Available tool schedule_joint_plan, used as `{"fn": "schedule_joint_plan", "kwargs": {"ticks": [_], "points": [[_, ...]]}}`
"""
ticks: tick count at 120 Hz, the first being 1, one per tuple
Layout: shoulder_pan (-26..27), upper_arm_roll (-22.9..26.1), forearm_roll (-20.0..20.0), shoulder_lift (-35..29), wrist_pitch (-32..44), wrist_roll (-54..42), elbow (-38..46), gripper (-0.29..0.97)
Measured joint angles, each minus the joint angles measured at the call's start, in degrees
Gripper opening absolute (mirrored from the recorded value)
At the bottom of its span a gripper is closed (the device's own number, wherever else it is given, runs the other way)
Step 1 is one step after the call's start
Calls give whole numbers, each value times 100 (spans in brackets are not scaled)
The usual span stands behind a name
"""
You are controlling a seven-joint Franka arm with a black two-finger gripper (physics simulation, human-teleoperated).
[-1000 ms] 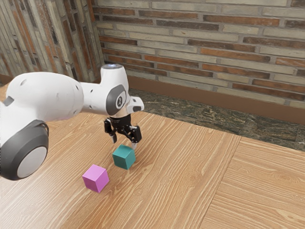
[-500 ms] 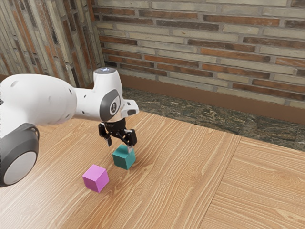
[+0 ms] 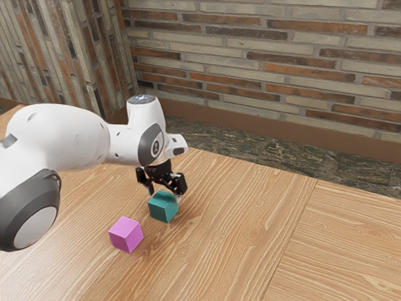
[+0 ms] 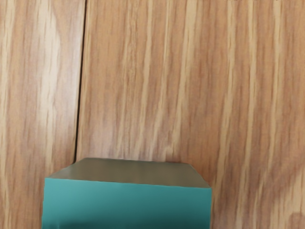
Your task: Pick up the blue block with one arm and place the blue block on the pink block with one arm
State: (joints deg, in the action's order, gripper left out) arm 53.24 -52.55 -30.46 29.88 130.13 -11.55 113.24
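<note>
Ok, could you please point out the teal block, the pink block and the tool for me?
teal block (image 3: 161, 209): exterior view, on a side face toward the camera.
pink block (image 3: 125, 234): exterior view, at its middle, near the front edge.
tool (image 3: 164, 190): exterior view, midway between its fingertips.

bright even light, faint soft shadows on the wooden table (image 3: 250, 238) beside the teal block (image 3: 163, 206)
</note>
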Motion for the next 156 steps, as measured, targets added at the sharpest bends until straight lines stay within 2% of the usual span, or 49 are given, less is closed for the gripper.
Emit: {"fn": "schedule_joint_plan", "kwargs": {"ticks": [35, 81, 104, 143, 156], "points": [[-74, 19, -100, -81, 48, -19, 216, 68], [-500, 540, -174, 38, 240, -37, 235, 68], [-514, 549, -199, 72, 308, -72, 227, 60], [-489, 532, -197, 33, 341, -123, 218, 41], [-314, 342, -142, -265, 320, -123, 382, 38]]}}
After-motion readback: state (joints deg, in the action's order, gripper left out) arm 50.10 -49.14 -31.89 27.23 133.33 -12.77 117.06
